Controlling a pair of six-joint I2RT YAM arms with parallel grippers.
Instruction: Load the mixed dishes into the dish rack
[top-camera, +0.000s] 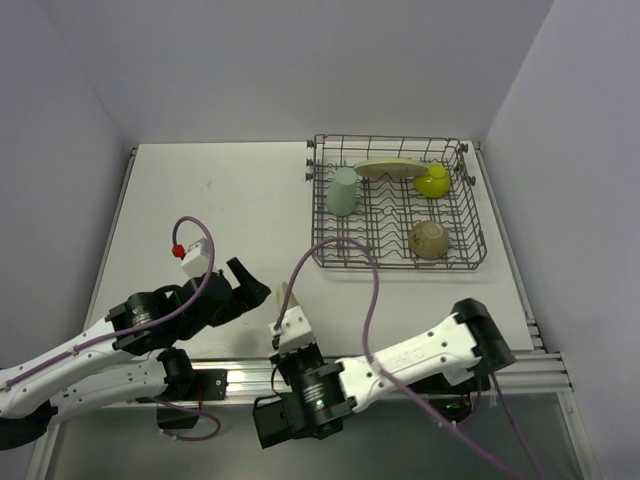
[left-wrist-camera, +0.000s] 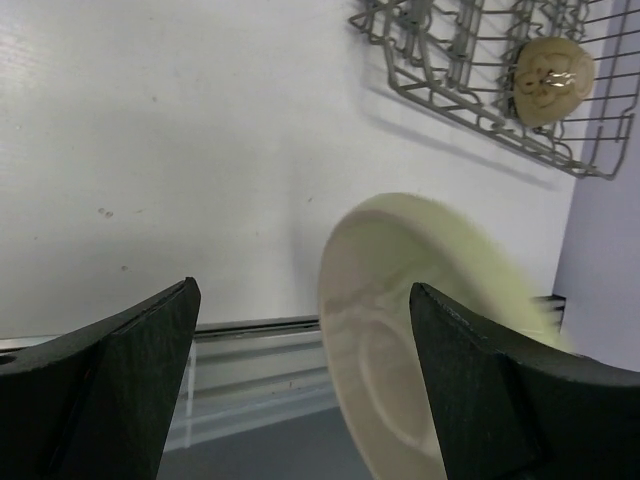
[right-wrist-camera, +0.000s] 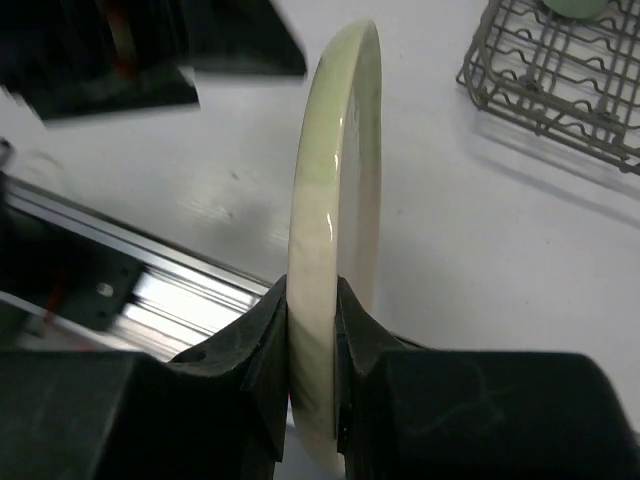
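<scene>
My right gripper (right-wrist-camera: 312, 315) is shut on the rim of a cream plate (right-wrist-camera: 335, 180) and holds it upright, edge-on, above the table's near edge; in the top view the plate (top-camera: 284, 297) shows as a thin sliver above the gripper (top-camera: 288, 322). My left gripper (top-camera: 250, 285) is open and empty just left of it; in the left wrist view the plate (left-wrist-camera: 420, 330) stands ahead of the spread fingers (left-wrist-camera: 150, 340). The grey wire dish rack (top-camera: 470, 215) at the back right holds a mint cup (top-camera: 343, 190), a second cream plate (top-camera: 390, 168), a lime bowl (top-camera: 432, 181) and a small tan cup (top-camera: 428, 239).
The rack's near corner shows in the left wrist view (left-wrist-camera: 440, 85) and the right wrist view (right-wrist-camera: 560, 95). A metal rail (top-camera: 400, 360) runs along the table's near edge. Walls close in at the left, back and right.
</scene>
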